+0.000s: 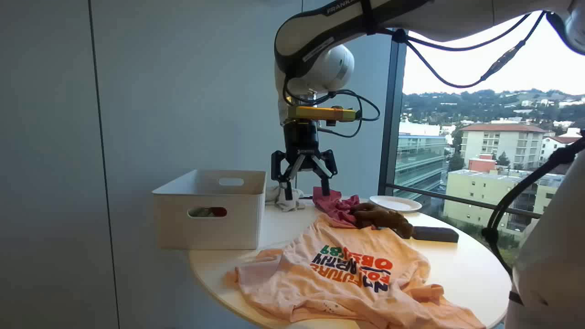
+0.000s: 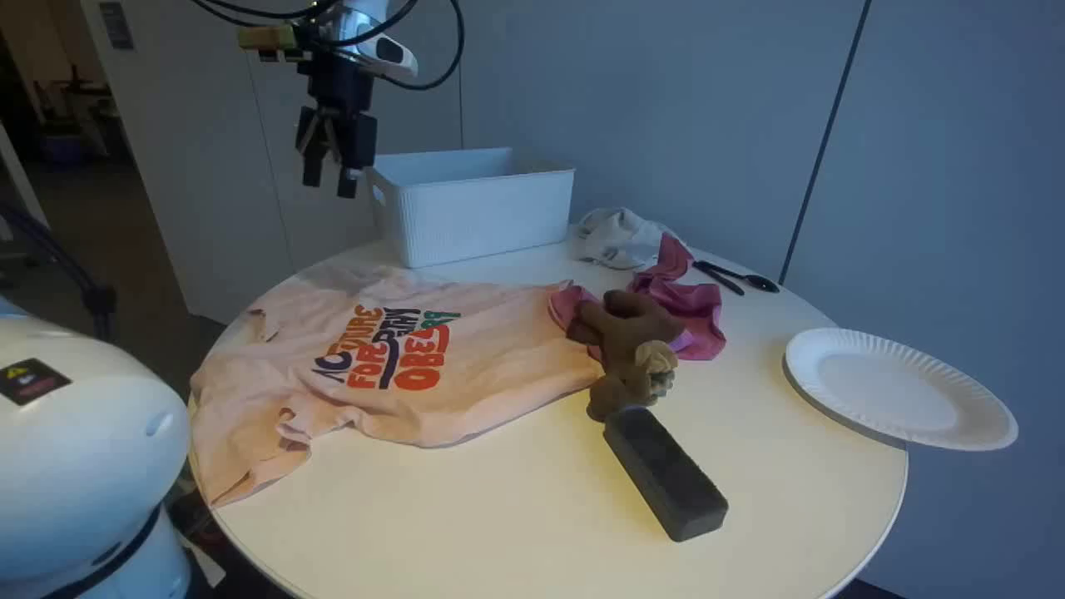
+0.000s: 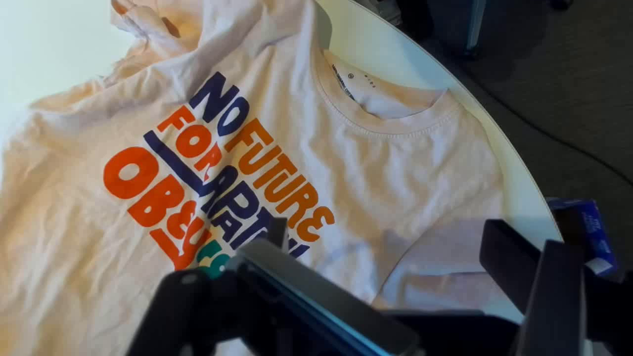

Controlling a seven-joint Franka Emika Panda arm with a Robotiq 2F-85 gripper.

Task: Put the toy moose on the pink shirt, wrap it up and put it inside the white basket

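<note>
Toy moose (image 2: 620, 337): we locate it on the table (image 2: 466, 516), partly over the magenta cloth (image 2: 699, 312), at the hem of the pink shirt (image 2: 499, 349), one end appearing to touch the dark block (image 2: 666, 474). We read the gripper (image 1: 307, 193) as released: its fingers (image 1: 325, 187) stand apart, raised above the tabletop. Below them, in the wrist view, we see the shirt spread print side up, a narrow strip of tabletop between its neckline and the rim; in an exterior view, one sleeve (image 2: 250, 474) reaches the rim. Near it stands the white basket (image 1: 173, 224), upright, one corner past the table edge. Through its handle slot we observe green and red contents (image 1: 209, 211), which we cannot identify; its floor is hidden. The gray cloth (image 2: 620, 240) lies just beside the basket. Near the rim we note a black spoon (image 2: 759, 283) and a second black utensil (image 2: 722, 279). The white plate (image 2: 894, 387) overhangs the rim. Broad tabletop extends between shirt and block, and the gray wall (image 2: 707, 100) bounds the side behind the basket.
</note>
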